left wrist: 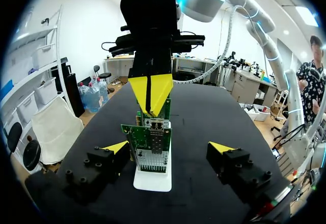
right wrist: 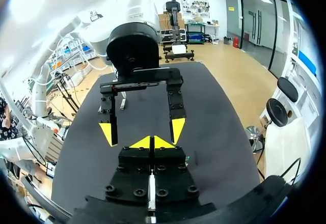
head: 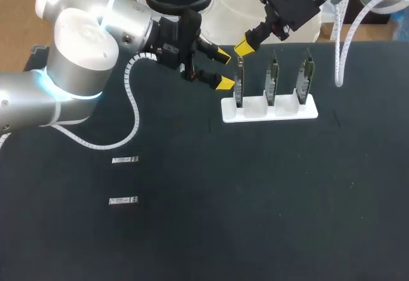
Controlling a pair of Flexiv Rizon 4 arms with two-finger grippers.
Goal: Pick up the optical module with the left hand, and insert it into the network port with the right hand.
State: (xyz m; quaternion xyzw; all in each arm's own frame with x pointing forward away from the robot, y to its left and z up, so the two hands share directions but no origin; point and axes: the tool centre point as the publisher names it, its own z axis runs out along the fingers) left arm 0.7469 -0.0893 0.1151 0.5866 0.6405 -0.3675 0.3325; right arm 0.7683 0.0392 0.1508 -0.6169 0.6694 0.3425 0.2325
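Left tool (head: pixel 222 69) gapes beside end board (head: pixel 239 91); right tool (head: pixel 241 46) pinched just above.

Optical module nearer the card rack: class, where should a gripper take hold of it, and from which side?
Probably best to grip the optical module by its two long sides near mid-length, coming straight down from above. It lies flat on the table, a slim bar, so only its narrow width suits a two-finger grip. The second module lies apart, leaving room.
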